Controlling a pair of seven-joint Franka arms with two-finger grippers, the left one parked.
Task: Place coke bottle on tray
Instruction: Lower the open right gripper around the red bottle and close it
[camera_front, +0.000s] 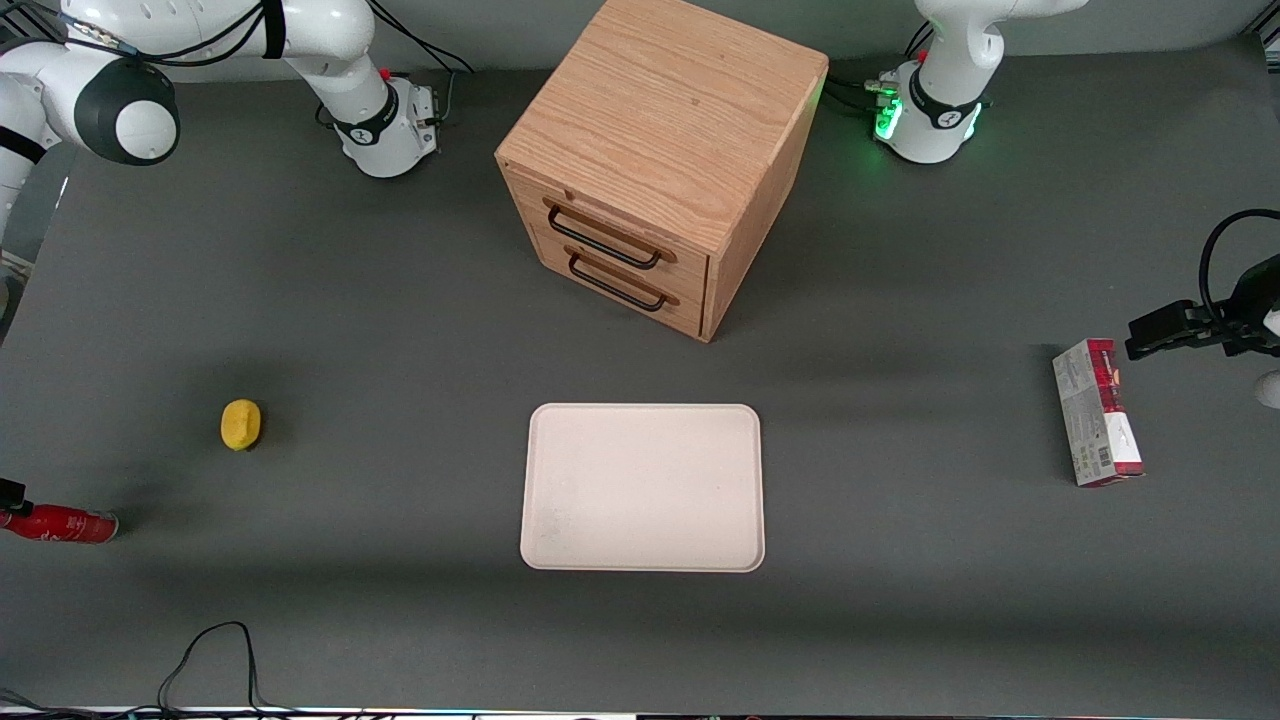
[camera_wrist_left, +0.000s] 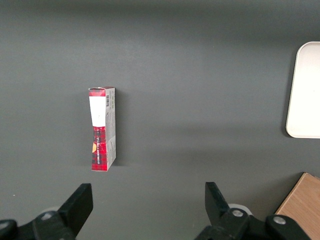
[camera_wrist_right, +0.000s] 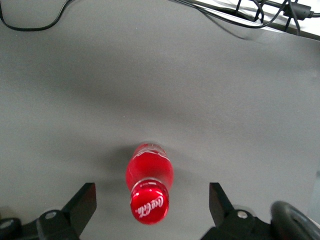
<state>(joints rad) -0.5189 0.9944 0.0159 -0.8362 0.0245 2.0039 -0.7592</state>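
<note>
The coke bottle (camera_wrist_right: 149, 187) is a small red bottle with a red lettered cap, standing upright on the grey table. My right gripper (camera_wrist_right: 151, 196) is above it, open, with one black finger (camera_wrist_right: 82, 200) on each side of the cap and not touching it. In the front view the bottle (camera_front: 62, 524) is at the working arm's end of the table, at the frame's edge, and the gripper is almost out of view. The cream-white tray (camera_front: 642, 487) lies empty at mid-table, in front of the drawers; its rim also shows in the left wrist view (camera_wrist_left: 305, 90).
A wooden two-drawer cabinet (camera_front: 655, 160) stands farther from the front camera than the tray. A lemon (camera_front: 241, 424) lies between bottle and tray. A red-and-grey carton (camera_front: 1096, 412) lies toward the parked arm's end. Cables (camera_wrist_right: 240, 12) run along the table edge near the bottle.
</note>
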